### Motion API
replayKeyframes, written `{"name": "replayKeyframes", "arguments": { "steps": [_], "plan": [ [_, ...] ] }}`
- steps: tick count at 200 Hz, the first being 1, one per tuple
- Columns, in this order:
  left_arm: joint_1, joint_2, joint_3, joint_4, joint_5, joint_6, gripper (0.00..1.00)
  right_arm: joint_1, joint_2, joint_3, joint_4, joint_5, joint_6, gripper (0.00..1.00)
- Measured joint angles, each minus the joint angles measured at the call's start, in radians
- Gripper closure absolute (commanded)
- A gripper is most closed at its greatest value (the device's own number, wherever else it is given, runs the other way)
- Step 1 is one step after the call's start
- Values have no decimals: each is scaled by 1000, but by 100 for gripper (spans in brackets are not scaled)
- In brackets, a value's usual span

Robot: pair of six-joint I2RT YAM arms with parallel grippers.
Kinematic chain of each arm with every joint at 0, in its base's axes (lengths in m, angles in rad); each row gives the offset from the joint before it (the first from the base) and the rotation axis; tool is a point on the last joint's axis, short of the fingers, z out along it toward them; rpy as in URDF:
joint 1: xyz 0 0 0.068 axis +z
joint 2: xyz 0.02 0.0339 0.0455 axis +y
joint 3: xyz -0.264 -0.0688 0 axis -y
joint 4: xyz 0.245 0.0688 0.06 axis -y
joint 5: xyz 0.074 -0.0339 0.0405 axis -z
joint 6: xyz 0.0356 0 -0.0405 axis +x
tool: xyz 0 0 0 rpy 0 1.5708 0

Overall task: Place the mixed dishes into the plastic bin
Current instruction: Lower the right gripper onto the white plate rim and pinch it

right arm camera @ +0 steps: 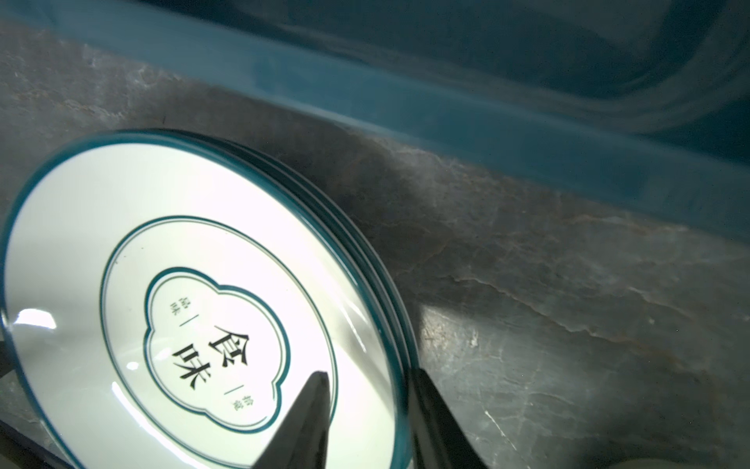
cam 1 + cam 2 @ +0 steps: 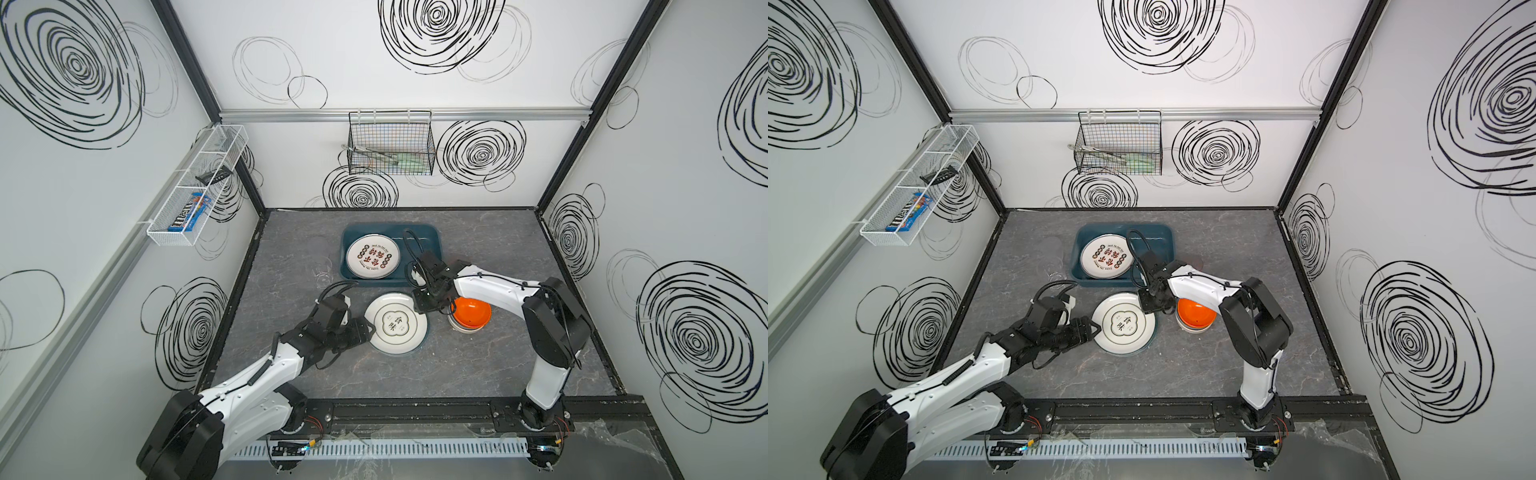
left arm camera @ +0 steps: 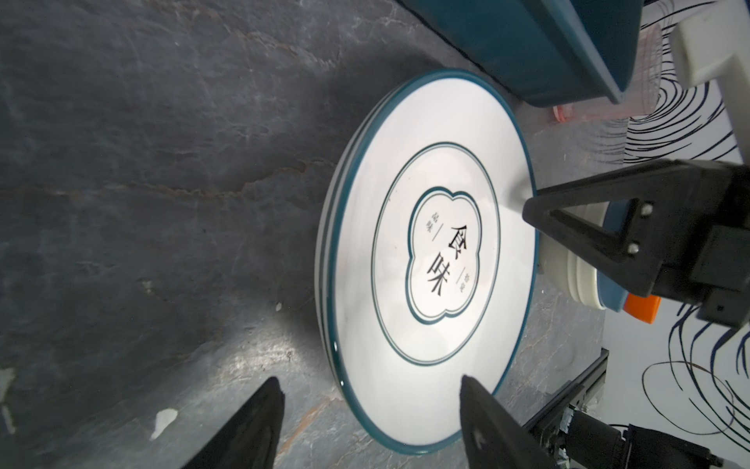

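Two plate designs are on view. One white plate [image 2: 373, 255] lies flat inside the teal bin [image 2: 386, 227], just below frame centre in both top views. It bears red and black characters; its rim lettering is too small to read. Below the bin, on the grey worktop [image 2: 457, 374], sits a stack of green-rimmed plates [image 2: 397, 323]. The top one reads "食味" inside a four-lobed outline, and the smaller characters either side are illegible. The wrist views show further rims beneath, but their number cannot be fixed.

At least four bowls are nested right of the stack: an orange bowl [image 2: 471, 312] uppermost, with a blue bowl [image 3: 610, 300] and cream bowls [image 3: 584, 284] under it. One pink tumbler [image 3: 645, 69] stands beside the bin. One blue packet [image 2: 189, 216] lettered "m&m's" lies in the white mesh tray [image 2: 168, 240], left of frame.

Left claw [image 3: 369, 381]: fingers wide apart, astride the stack's left edge, nothing clamped. Right claw [image 1: 369, 373]: fingers close either side of the top plate's rim; whether they pinch it cannot be told.
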Motion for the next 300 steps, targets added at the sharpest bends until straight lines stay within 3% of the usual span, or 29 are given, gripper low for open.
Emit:
{"name": "replayKeyframes", "arguments": {
  "steps": [148,229,300],
  "plan": [
    [19,37,-6,27,28,17,42,14,35,43,-20,18,-27,90],
    [35,35,-20,35,35,17,40,35,52,72,-38,39,-38,94],
    [47,-8,-26,17,33,17,47,48,70,86,-39,45,-39,96]
  ]
}}
